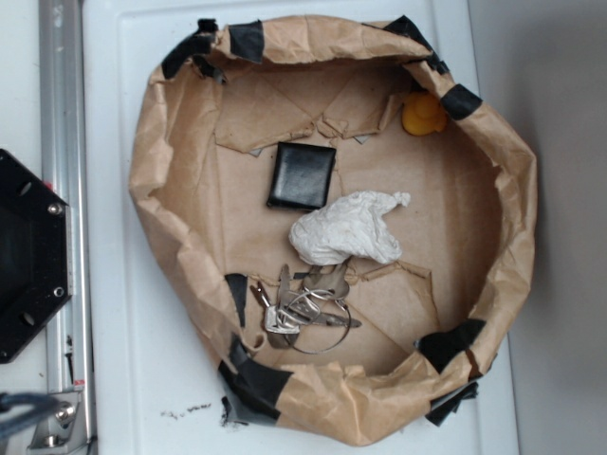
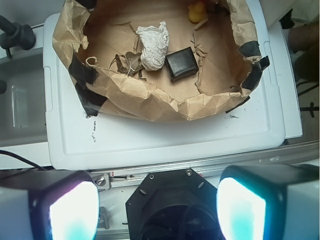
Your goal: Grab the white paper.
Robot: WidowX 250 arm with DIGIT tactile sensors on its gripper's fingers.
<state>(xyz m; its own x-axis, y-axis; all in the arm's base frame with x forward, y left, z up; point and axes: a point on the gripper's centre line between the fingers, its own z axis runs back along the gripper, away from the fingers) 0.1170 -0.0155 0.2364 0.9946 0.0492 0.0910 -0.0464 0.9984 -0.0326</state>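
The white paper (image 1: pixel 346 229) is a crumpled wad lying in the middle of a brown-paper-lined basin (image 1: pixel 171 123), with a pointed corner toward the right. In the wrist view the white paper (image 2: pixel 152 45) lies far ahead, beside the black wallet (image 2: pixel 181 63). My gripper (image 2: pixel 157 207) is open, its two glowing pads wide apart with nothing between them. It hangs well short of the basin, above the black arm base (image 2: pixel 172 202). The exterior view does not show the gripper.
A black wallet (image 1: pixel 302 175) lies just up-left of the paper. A bunch of keys on a ring (image 1: pixel 308 308) lies below it. A yellow rubber duck (image 1: pixel 423 114) sits at the basin's far rim. The basin stands on a white lid (image 2: pixel 165 135); a metal rail (image 1: pixel 59 95) runs along it.
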